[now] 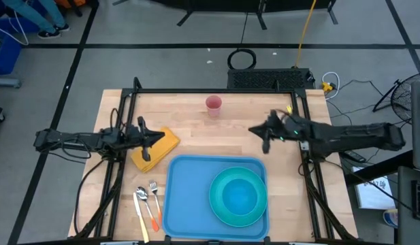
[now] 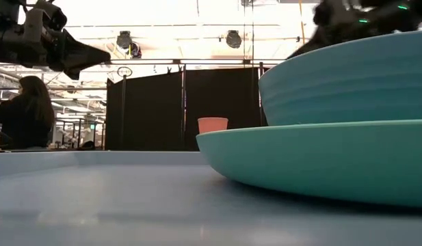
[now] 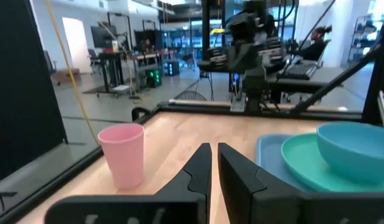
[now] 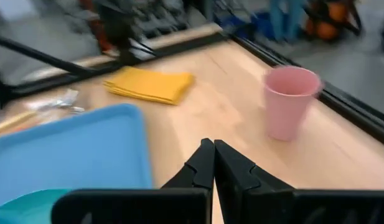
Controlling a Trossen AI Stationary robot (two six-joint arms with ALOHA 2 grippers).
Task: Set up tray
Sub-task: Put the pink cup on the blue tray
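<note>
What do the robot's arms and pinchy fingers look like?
Both arms are dark, almost black, thin and jointed, with black cables looping beside them. The left gripper and the right gripper each have two flat black fingers that taper to a point, fixed on a wide black bar. The right arm shows a small green light near its wrist.

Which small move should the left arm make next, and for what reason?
Probably lower the left gripper onto the folded yellow cloth napkin just under it, opening wider first. Its fingers show only a narrow gap, and the napkin lies on the wood beside the large blue plastic tray, not on it.
</note>
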